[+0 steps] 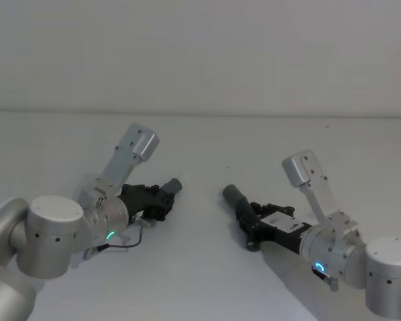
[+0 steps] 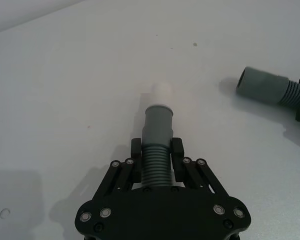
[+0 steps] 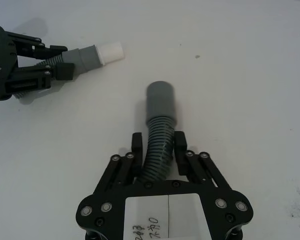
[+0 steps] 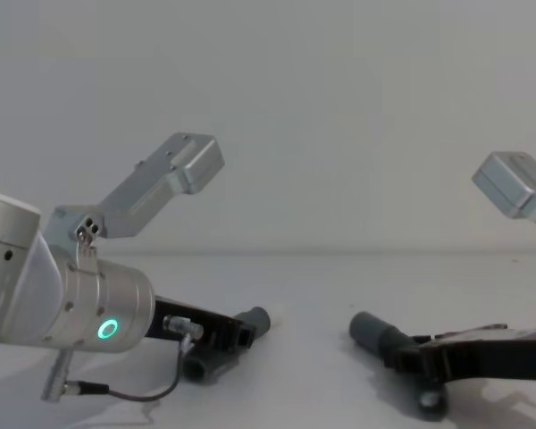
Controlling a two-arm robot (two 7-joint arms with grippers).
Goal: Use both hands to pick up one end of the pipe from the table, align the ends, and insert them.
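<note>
The left gripper [image 2: 157, 148] pinches the ribbed body of the white-tipped pipe piece [image 2: 158, 127], and the right gripper [image 3: 158, 144] pinches the ribbed body of the open-collared pipe piece [image 3: 160, 105]. Both pieces sit low at the middle of the table [image 1: 200, 281], pointing toward each other but well apart.

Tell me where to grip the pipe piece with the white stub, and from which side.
Grip its ribbed body just behind the grey collar, from the rear, pinching both sides, as the left gripper does. That leaves the white stub free to insert.
</note>
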